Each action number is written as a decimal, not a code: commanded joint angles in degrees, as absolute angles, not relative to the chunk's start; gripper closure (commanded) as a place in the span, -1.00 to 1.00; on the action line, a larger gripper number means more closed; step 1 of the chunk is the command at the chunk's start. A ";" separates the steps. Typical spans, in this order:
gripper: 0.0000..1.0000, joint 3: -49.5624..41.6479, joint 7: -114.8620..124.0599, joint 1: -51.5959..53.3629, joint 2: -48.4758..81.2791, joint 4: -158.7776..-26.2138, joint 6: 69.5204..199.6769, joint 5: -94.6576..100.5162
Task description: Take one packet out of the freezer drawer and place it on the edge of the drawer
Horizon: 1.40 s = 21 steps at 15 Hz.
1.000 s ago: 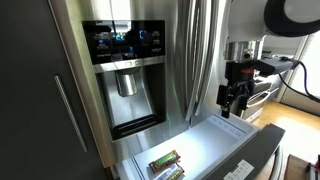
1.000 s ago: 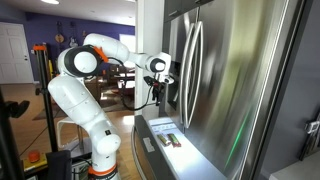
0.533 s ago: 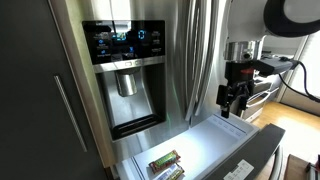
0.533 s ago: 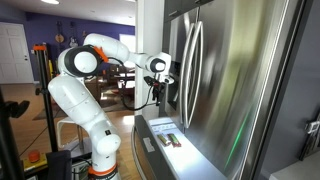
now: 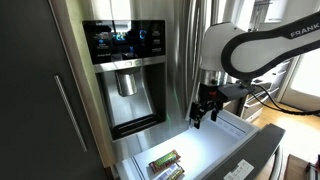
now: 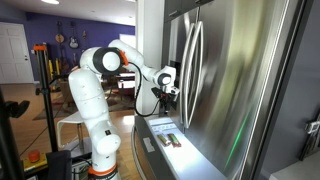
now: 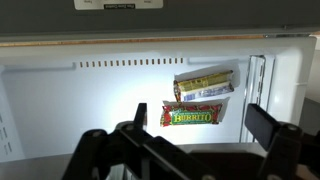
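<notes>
- We see the claw [image 5: 205, 110] released, empty, above the freezer drawer [image 5: 215, 140].
- We judge the packet [image 7: 205, 82] light, flat, slightly slippery; pinch across its narrow width.

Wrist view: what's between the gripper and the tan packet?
The red-and-green striped packet lies between the open gripper and the tan packet, on the pale floor of the freezer drawer; clear in the wrist view.

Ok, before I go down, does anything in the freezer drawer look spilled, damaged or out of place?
Nothing stands out. The packet and the striped packet lie flat side by side in the freezer drawer, slightly askew to its walls; no spill or tear shows. The gripper hangs open above the drawer.
</notes>
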<state>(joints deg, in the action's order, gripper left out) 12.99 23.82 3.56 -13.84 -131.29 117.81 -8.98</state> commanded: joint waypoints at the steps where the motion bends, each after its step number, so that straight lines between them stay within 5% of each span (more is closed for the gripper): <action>1: -1.00 12.10 24.42 4.67 -13.21 -131.29 117.77 -8.69; 12: -1.00 13.96 23.75 6.86 -11.45 -133.50 120.13 -7.75; 20: -1.00 15.65 24.90 7.94 -8.42 -148.38 148.63 4.06; 21: -1.00 14.93 23.63 8.74 -9.93 -145.75 142.52 1.17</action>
